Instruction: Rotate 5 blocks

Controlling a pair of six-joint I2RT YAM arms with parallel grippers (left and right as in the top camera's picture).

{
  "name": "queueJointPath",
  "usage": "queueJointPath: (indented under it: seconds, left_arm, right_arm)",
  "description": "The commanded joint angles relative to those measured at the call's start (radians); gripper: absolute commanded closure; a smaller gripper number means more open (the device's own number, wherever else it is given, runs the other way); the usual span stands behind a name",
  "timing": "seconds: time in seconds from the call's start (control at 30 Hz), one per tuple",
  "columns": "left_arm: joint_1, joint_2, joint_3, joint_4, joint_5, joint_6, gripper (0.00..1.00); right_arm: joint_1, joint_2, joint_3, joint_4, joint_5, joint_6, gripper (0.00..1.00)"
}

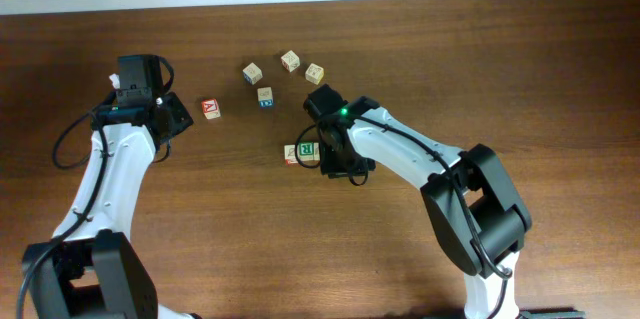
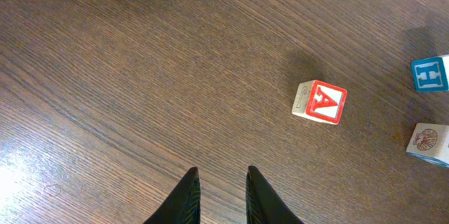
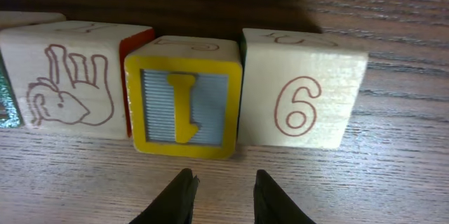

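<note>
The right tool point(image 3: 224, 185) is open a little and empty, the yellow block point(image 3: 184, 104) just ahead. The left tool point(image 2: 221, 185) is too.

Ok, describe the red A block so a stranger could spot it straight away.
On the dark wooden table, look just past the left gripper, toward the table's middle. A small cube sits alone there, apart from the cluster of pale cubes; only it shows a red-framed face with a red A.

White links point(image 1: 103, 177), black joints point(image 1: 492, 202), black cables point(image 1: 62, 147), green light point(image 1: 343, 113), tapered black pincer fingers point(image 2: 186, 197)
</note>
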Motion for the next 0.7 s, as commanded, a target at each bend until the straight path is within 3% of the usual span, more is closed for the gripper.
queueJointPath:
  seconds: [0.0, 0.67]
  left_arm:
    - [0.008, 0.010, 0.005, -0.003, -0.016, -0.005, 0.79]
    - [0.008, 0.010, 0.005, -0.018, -0.016, -0.005, 0.78]
  right_arm:
    - [0.008, 0.008, 0.012, 0.014, 0.020, 0.015, 0.71]
    - [0.008, 0.020, 0.008, 0.059, 0.045, 0.015, 0.71]
